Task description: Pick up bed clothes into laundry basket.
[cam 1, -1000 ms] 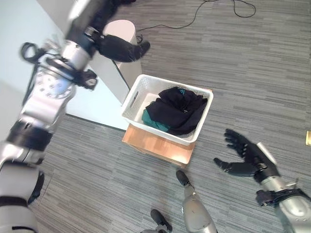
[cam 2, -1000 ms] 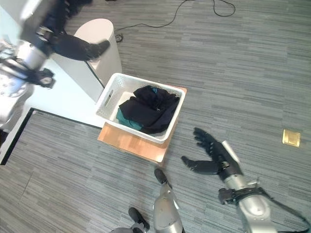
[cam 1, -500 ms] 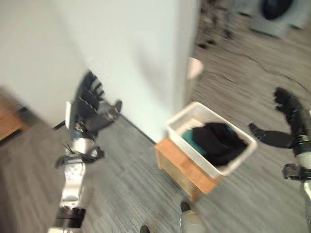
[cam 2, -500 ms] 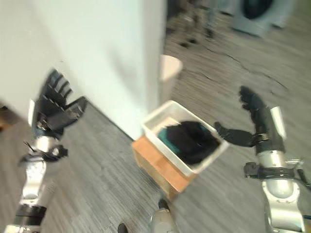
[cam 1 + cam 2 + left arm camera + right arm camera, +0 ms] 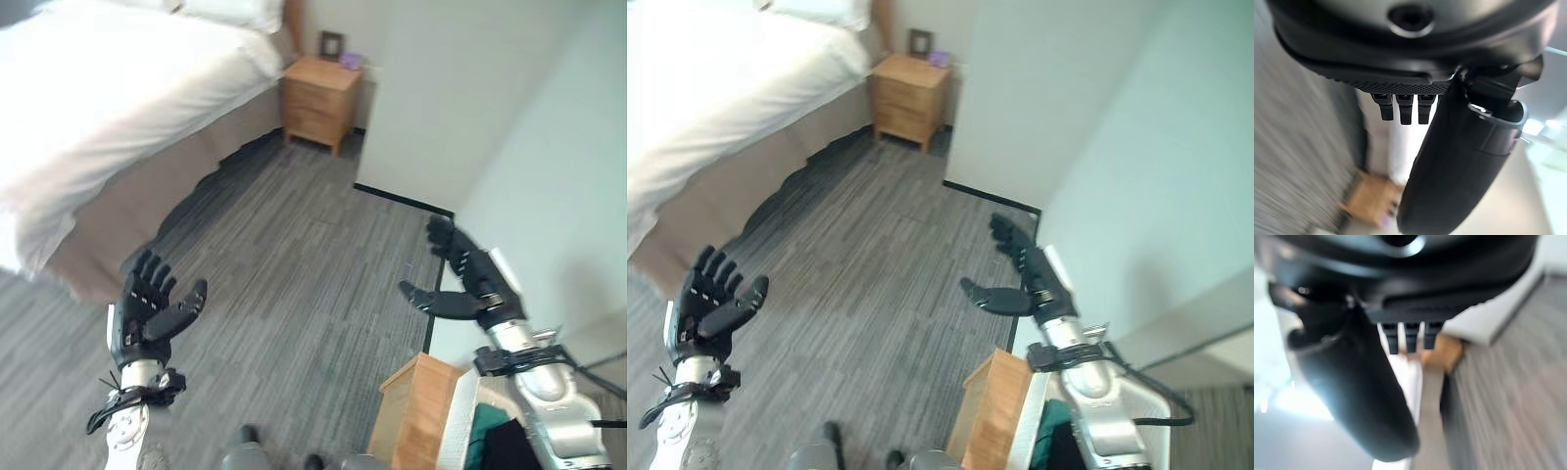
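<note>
A bed (image 5: 88, 108) with white bedclothes fills the upper left. The white laundry basket (image 5: 458, 431) sits at the lower right edge on a wooden stand (image 5: 409, 409), with dark and teal clothes (image 5: 495, 441) in it. My left hand (image 5: 147, 313) is raised at the lower left, fingers spread and straight, holding nothing. My right hand (image 5: 468, 284) is up at the right, above the stand, fingers straight and thumb out, also holding nothing. Both hands hang over bare grey floor, the left one close to the bed.
A wooden nightstand (image 5: 321, 96) stands at the bed's far end against the wall. A pale wall corner (image 5: 529, 166) rises on the right, beside the basket. Grey carpet floor (image 5: 294, 264) lies open between bed and wall.
The camera has swung left: the bed and nightstand have come into view and the basket has slid to the lower right edge. Both hands stay open.
</note>
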